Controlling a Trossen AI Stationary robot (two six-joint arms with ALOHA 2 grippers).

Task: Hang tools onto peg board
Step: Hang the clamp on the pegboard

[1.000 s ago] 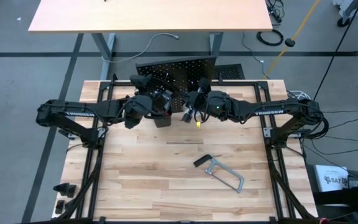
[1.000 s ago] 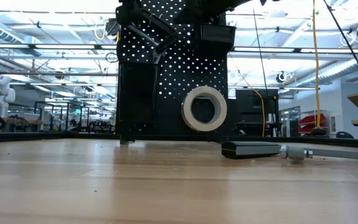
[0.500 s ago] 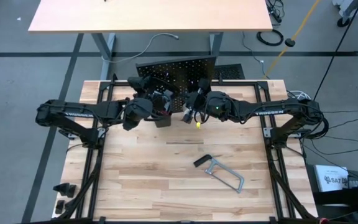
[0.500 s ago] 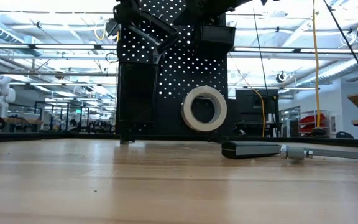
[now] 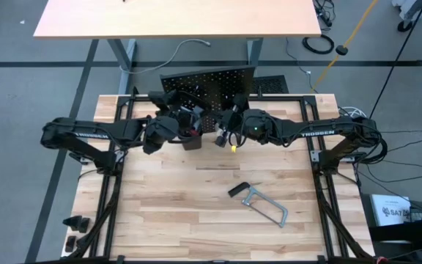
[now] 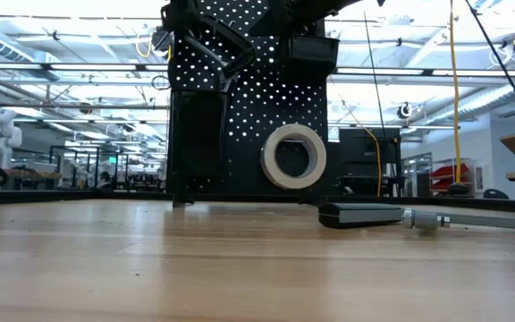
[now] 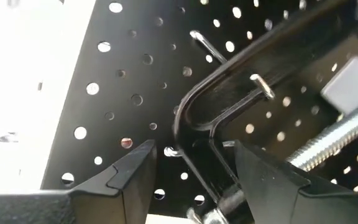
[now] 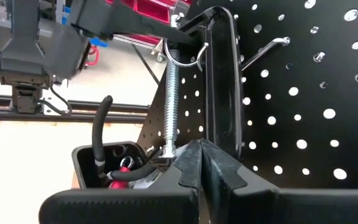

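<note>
The upright black perforated metal peg board (image 6: 240,107) stands at the far edge of the pale planked wooden table (image 5: 196,213). The black C-shaped clamp (image 8: 219,81) hangs against it — the right gripper (image 8: 201,163) is shut on nothing beside its frame; the left gripper (image 7: 191,163) gapes beside it. A white tape roll (image 6: 293,156) hangs lower.

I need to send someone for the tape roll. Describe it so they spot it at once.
Find the upright black peg board at the table's far edge. Low on its front hangs the white tape roll, the only pale ring there; everything around it is dark metal or silver hooks.
</note>
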